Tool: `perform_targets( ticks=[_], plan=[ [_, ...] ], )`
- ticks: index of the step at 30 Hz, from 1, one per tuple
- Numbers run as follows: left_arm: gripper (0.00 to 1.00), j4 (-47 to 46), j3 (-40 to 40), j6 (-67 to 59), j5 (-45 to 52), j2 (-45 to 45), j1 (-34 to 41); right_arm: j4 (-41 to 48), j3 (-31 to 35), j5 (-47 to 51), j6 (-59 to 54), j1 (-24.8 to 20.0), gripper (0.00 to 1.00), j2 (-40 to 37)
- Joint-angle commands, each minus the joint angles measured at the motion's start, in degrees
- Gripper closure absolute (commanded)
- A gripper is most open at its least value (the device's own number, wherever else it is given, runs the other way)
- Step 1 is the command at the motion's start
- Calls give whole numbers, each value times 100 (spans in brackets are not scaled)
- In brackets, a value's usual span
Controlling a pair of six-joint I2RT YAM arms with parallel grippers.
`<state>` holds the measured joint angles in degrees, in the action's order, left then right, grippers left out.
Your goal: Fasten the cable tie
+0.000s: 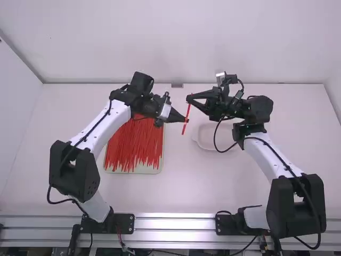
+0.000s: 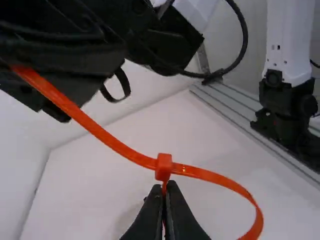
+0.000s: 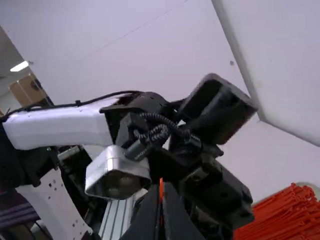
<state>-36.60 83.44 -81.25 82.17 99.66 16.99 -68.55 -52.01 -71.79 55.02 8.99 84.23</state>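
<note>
White table (image 1: 224,176), bare white walls (image 1: 170,37) behind. Above mid-table in the high view, cable tie (image 1: 185,120) up in the air, hanging roughly from twelve to six. Left gripper (image 2: 164,202) pinched tight on it just under the square head (image 2: 164,166). Right gripper (image 3: 161,215) closed thin on the strap farther along, a red sliver between its fingers (image 3: 150,220). At eight o'clock from the held tie, tray (image 1: 138,172) heaped with spare ties (image 1: 133,141); at four o'clock, white dish (image 1: 205,140).

Strap out both sides of the head, so probably threaded, though hard to confirm. Likely light, springy and slick: curves easily, keeps no set shape, could twist or slip between smooth fingers. Best gripped flat across the strap close to the head, and near the tail end for the pull.
</note>
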Motion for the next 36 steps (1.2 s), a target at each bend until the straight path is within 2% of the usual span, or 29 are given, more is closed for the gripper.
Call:
perform_targets(
  ticks=[1,6,15,25,31,32,33,34,36],
  plan=[
    [98,-37,-437,-584,-424,-11,79,-358,-160,411,289,-4,100,-66],
    [98,420,-986,-516,-413,-11,39,-791,-160,413,518,-11,100,-66],
    [98,1349,-2057,-516,-7,-11,24,-761,-160,590,498,-4,100,-66],
    [98,1845,-2234,334,-37,-11,59,-713,-160,586,492,-50,100,-63],
    [97,2022,-2234,647,-33,-11,63,-710,-160,581,7,-35,99,-63],
    [98,2107,-2234,793,-33,-11,66,-706,-160,579,-114,-37,80,-63],
    [98,2218,-2234,977,-35,-11,66,-627,-160,586,-284,-28,23,-63],
    [98,2267,-2234,1043,-35,-11,66,-549,-160,599,-378,-31,2,-63],
    [98,2374,-2234,1187,-31,-11,63,-334,-160,640,-627,-48,1,-63]
  ],
)
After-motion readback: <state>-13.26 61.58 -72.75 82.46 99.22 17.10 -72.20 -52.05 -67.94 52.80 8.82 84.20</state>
